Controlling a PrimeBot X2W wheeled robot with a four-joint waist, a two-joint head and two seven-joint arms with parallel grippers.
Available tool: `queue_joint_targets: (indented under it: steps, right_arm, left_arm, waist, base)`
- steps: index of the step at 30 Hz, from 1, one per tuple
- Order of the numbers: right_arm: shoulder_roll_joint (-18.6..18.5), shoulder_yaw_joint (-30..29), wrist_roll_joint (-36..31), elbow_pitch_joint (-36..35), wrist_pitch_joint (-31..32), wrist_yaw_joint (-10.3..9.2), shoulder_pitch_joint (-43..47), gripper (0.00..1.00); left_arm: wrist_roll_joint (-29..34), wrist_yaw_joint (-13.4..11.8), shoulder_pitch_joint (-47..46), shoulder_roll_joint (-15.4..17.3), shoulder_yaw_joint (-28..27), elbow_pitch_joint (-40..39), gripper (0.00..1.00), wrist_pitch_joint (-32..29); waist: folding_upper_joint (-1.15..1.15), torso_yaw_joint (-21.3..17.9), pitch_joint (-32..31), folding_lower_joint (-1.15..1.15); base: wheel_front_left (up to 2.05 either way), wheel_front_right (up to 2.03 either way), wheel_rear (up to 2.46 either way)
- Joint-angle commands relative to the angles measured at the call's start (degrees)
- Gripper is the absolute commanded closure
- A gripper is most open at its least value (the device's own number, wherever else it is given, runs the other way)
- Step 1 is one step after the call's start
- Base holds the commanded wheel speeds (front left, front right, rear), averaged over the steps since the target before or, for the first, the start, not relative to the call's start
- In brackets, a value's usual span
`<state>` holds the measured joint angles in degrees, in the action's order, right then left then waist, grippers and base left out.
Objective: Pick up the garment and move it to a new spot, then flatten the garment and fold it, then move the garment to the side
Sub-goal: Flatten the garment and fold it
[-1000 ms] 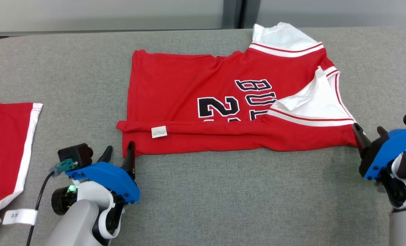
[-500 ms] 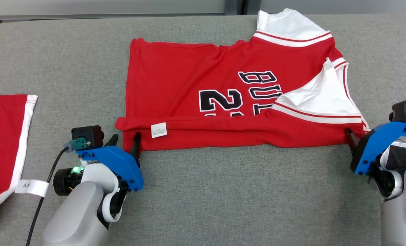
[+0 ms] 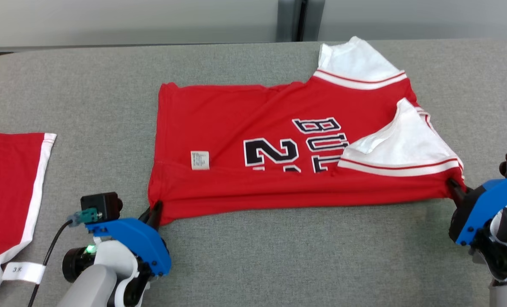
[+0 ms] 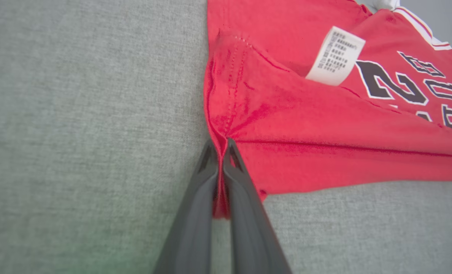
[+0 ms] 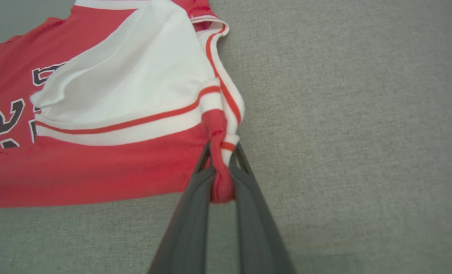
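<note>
The garment (image 3: pixel 253 140) is a red jersey with white sleeves and black lettering, lying across the grey table (image 3: pixel 279 256). My left gripper (image 3: pixel 153 212) is shut on its near left corner; in the left wrist view the red hem (image 4: pixel 226 125) is pinched between the fingers (image 4: pixel 195 213). My right gripper (image 3: pixel 453 187) is shut on the near right corner, where bunched red and white trim (image 5: pixel 221 152) sits between the fingers (image 5: pixel 248 213). The near edge is stretched between both grippers.
A second red cloth with a white stripe (image 3: pixel 10 187) lies at the table's left edge. A black cable with a white tag (image 3: pixel 23 270) hangs by my left wrist. A pale wall (image 3: pixel 129 21) runs behind the table.
Both grippers have closed on the jersey's near corners and pulled them toward me. The folded near flap has opened out, so the white label sits higher on the cloth.
</note>
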<state>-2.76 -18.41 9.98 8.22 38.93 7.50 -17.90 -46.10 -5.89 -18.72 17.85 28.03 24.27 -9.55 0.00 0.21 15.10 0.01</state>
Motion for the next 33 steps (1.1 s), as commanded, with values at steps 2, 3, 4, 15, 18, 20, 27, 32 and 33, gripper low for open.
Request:
queue_joint_targets:
  steps: [2, 3, 4, 15, 18, 20, 27, 32, 33]
  right_arm:
    - [-0.3, -0.4, 1.6, -3.6, 1.5, -0.01, 3.8, 1.0]
    - [-0.3, -0.5, 2.2, -5.1, 2.1, -0.02, 5.1, 1.0]
    - [-0.3, -0.6, 2.7, -6.4, 2.6, -0.02, 6.2, 1.0]
    - [-0.3, -1.1, 9.3, -11.8, 4.1, -0.01, 17.4, 1.0]
    - [-0.3, -0.9, 9.7, -10.9, 3.1, -0.01, 18.6, 0.79]
    - [-0.3, -0.9, 10.3, -10.0, 2.6, -0.01, 19.0, 0.0]
    - [-0.2, 0.6, 8.7, -10.4, 2.9, 0.01, 17.0, 0.0]
    - [-0.2, 2.1, 4.8, -14.1, 4.5, 0.01, 11.5, 0.0]
    - [-0.2, 2.6, 4.3, -14.7, 5.0, 0.01, 9.8, 0.0]
  left_arm:
    - [-0.8, -1.4, 3.9, 2.1, -0.7, -3.1, 1.0, -1.1]
    - [-1.0, -2.0, 5.1, 2.8, -1.0, -5.0, 1.0, -1.4]
    - [-1.2, -2.5, 6.3, 3.4, -1.3, -6.6, 1.0, -1.6]
    - [-3.7, -9.3, 19.6, 8.5, -2.4, -23.4, 1.0, -6.5]
    - [-3.8, -10.0, 21.3, 8.8, -2.0, -24.6, 0.3, -7.1]
    - [-3.3, -10.1, 21.5, 9.0, -2.0, -24.6, 0.0, -6.7]
    - [-2.5, -8.1, 18.7, 9.4, -2.4, -24.1, 0.0, -4.7]
    - [-1.2, -6.0, 12.5, 11.6, -2.9, -23.1, 0.0, -6.0]
    - [-0.1, -5.4, 10.8, 12.4, -2.5, -22.7, 0.0, -6.6]
  waist:
    - [0.0, -0.4, -1.5, -0.01]
    - [0.0, -0.5, -1.8, -0.01]
    - [0.0, -0.6, -2.1, -0.01]
    - [0.0, -0.7, -3.8, -0.01]
    - [0.0, -0.5, -4.2, -0.01]
    - [0.0, -0.4, -4.4, -0.01]
    - [0.0, -0.4, -5.0, -0.01]
    - [0.0, -0.6, -4.1, -0.01]
    - [0.0, -0.8, -3.8, -0.01]
  base:
    - [0.0, 0.0, 0.0]
    - [0.0, 0.0, 0.0]
    - [0.0, 0.0, 0.0]
    - [0.0, 0.0, 0.0]
    - [0.0, 0.0, 0.0]
    - [0.0, 0.0, 0.0]
    - [0.0, 0.0, 0.0]
    - [0.0, 0.0, 0.0]
    - [0.0, 0.0, 0.0]
